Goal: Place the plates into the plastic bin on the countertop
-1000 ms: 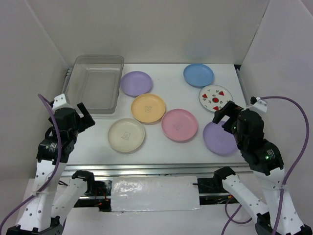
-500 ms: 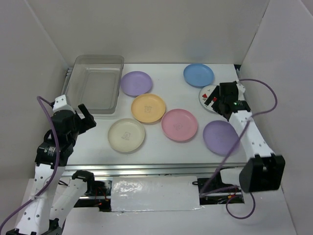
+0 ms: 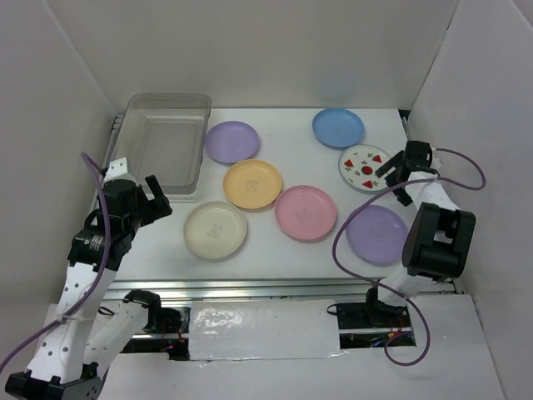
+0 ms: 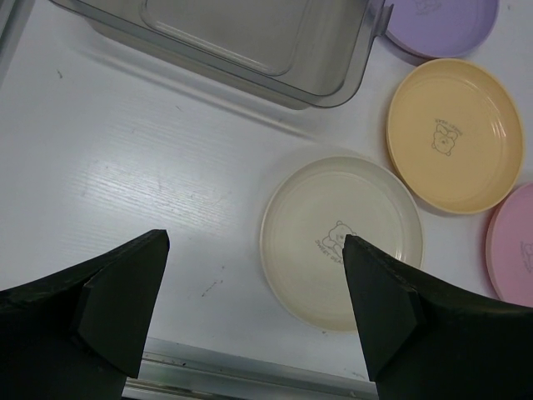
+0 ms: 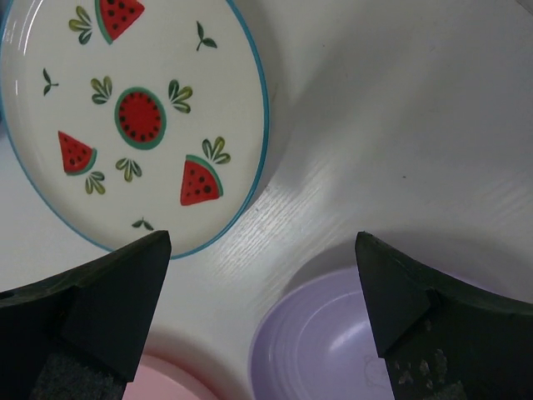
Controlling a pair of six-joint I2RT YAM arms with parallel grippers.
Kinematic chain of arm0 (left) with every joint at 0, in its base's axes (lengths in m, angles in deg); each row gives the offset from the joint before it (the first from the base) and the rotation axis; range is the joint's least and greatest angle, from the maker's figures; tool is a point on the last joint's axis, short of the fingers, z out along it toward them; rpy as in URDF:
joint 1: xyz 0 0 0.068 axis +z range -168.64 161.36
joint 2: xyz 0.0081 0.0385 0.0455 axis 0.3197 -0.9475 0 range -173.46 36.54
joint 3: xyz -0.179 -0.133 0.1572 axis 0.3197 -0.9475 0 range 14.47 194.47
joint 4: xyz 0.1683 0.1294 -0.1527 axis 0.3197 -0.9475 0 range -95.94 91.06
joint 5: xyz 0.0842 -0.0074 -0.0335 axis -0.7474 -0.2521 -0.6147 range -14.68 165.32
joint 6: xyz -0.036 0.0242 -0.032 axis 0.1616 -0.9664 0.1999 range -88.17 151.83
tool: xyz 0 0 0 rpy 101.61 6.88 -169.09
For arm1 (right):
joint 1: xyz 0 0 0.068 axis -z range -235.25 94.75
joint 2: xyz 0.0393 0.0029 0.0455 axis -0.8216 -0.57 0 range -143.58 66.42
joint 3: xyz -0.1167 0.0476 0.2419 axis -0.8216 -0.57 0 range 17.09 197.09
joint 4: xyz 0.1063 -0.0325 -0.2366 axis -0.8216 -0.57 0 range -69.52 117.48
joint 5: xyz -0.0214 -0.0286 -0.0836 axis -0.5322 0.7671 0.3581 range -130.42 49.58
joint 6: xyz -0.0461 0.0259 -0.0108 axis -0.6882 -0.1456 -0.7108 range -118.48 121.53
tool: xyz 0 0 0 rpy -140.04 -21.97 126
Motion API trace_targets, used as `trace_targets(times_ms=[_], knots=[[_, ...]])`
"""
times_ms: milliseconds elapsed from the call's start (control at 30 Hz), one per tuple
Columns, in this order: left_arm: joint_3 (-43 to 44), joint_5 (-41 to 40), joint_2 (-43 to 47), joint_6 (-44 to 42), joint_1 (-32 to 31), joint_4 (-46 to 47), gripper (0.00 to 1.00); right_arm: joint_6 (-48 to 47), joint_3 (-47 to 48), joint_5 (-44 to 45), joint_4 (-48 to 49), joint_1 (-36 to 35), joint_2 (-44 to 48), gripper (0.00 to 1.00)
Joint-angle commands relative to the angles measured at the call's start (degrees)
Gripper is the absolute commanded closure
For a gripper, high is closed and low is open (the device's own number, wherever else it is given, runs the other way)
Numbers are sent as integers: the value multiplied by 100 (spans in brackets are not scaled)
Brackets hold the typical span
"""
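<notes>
My left pincer (image 3: 156, 198) is spread wide and holds nothing. It hangs over the bare table (image 3: 287, 154), between the plastic bin (image 3: 169, 98) and the cream plate (image 3: 216, 230). My right pincer (image 3: 393, 182) is spread wide too, empty, above the gap between the fruit-print plate (image 3: 365, 167) and the near lilac plate (image 3: 376, 235). All the plates lie flat on the table outside the bin: also the blue plate (image 3: 338, 127), pink plate (image 3: 306, 212), yellow-orange plate (image 3: 252, 183) and far lilac plate (image 3: 232, 141)
</notes>
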Motion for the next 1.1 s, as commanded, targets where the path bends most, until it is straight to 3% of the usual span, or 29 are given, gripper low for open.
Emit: trace_targets(times_ms=[0, 400, 567, 600, 867, 933, 1000, 1067], knots=[[50, 134, 53, -174, -24, 263, 1, -98, 156, -433, 674, 235, -234, 0], [23, 284, 54, -236, -24, 315, 1, -239, 1061, -381, 508, 341, -1396, 6], [50, 258, 9, -218, -24, 289, 1, -283, 1535, -425, -1, 350, -1896, 14], [41, 258, 27, -227, -24, 298, 1, -318, 1763, -495, -228, 341, -2062, 21], [41, 266, -17, -218, -24, 289, 1, -266, 2362, -487, -968, 341, -2442, 26], [41, 266, -17, -218, -33, 289, 1, -266, 2345, -373, -1013, 324, -2425, 31], [41, 258, -17, -218, -24, 298, 1, -301, 2336, -381, -1100, 324, -2459, 43], [41, 266, -17, -218, -24, 298, 1, -310, 2362, -320, -1188, 315, -2494, 46]])
